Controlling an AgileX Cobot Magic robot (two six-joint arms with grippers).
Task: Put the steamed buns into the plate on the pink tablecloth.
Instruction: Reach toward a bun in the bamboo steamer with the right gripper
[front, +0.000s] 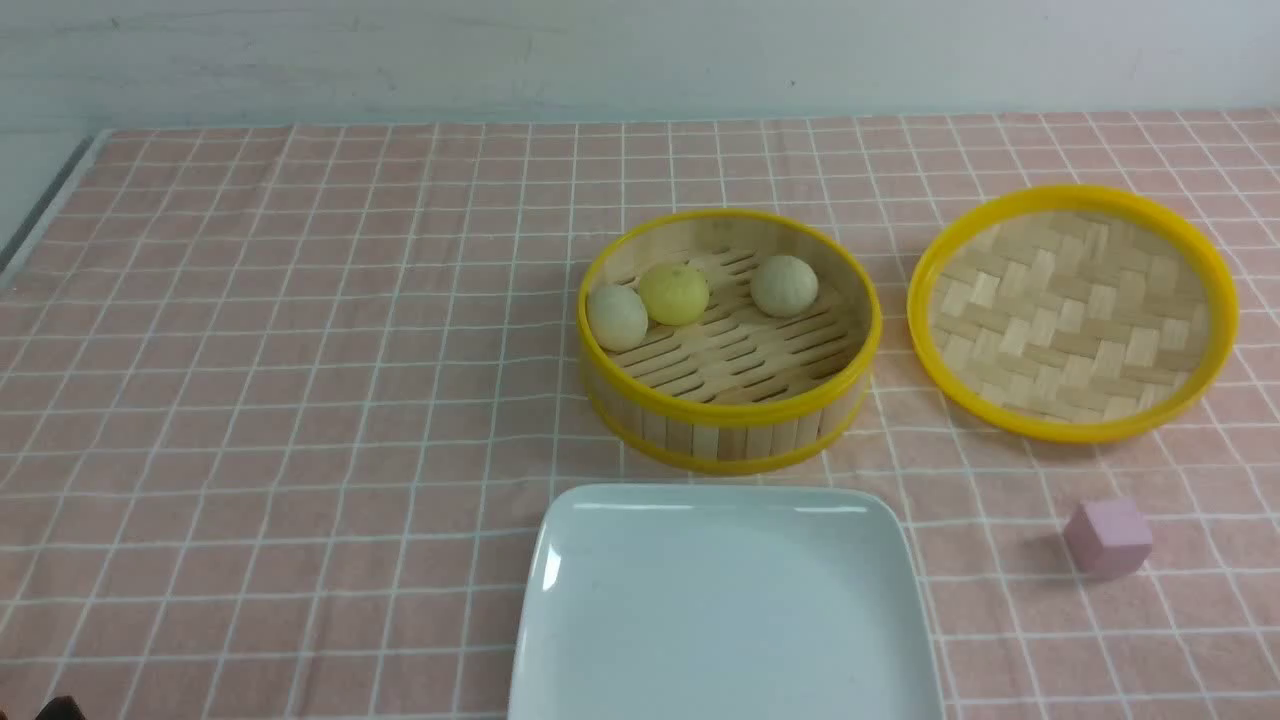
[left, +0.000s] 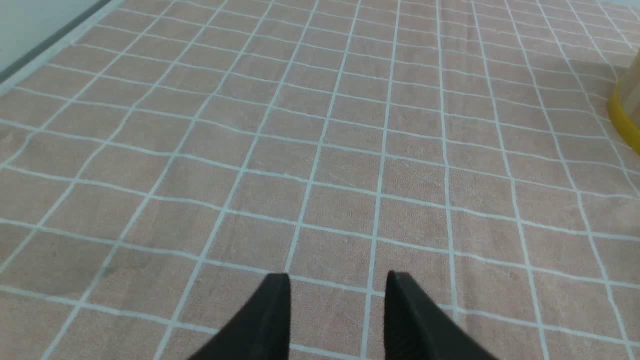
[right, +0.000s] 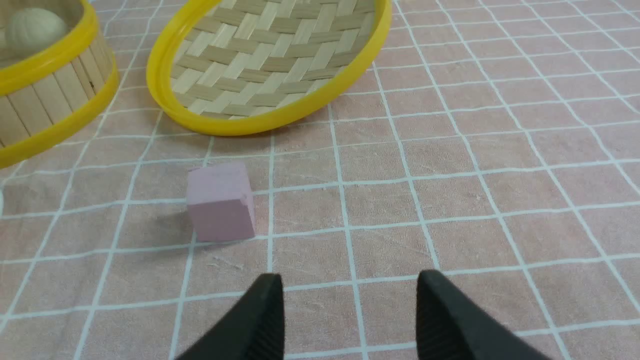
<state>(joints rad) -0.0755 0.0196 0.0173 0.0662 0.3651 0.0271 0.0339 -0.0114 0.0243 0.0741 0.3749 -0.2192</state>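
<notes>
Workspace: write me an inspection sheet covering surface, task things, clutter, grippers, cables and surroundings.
Surface: salmon-pink grid-patterned tablecloth, lying flat with slight wrinkles.
Job's things: left pale round steamed bun, yellow round steamed bun and right pale round steamed bun, all inside the round yellow-rimmed slatted bamboo steamer; glossy white rounded-square plate in front of the steamer, holding nothing.
Clutter: round yellow-rimmed woven bamboo lid, rim up, right of the steamer; small pink cube right of the plate.
Grippers: left gripper, fingers open, empty, over bare cloth; right gripper, fingers open, empty, near the cube.
Cables: nothing seen.
Surroundings: pale wall behind the table.
</notes>
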